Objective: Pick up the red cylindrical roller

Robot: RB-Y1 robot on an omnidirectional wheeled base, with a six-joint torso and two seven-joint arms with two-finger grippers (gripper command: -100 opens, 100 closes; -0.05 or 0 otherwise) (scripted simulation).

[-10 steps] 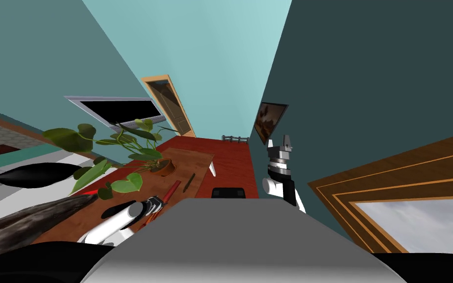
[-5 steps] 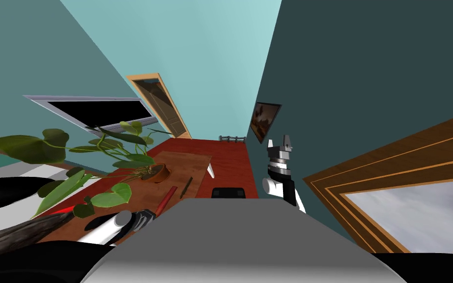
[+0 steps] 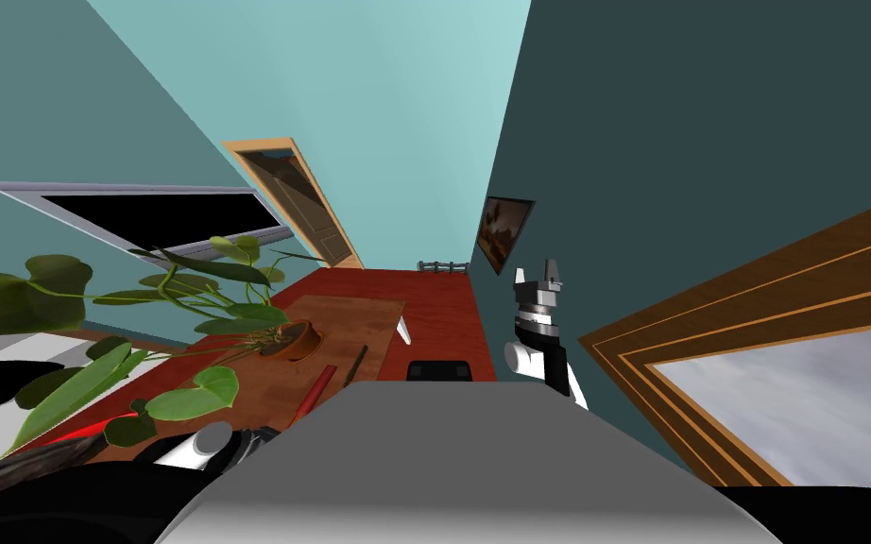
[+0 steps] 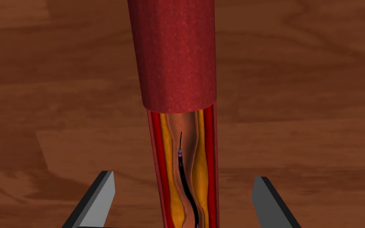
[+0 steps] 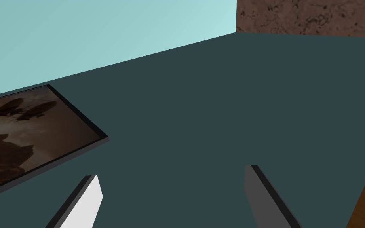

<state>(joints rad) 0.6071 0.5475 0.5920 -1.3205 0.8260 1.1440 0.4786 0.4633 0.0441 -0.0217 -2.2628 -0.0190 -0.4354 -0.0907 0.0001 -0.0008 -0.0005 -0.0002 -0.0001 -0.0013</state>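
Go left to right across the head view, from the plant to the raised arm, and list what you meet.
In order: potted plant → red roller → thin dark stick → black block → right gripper.

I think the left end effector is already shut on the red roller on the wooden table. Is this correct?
Not quite. The left end effector is open: its fingers stand on either side of the red roller on the wooden table, apart from it. The left wrist view shows this.
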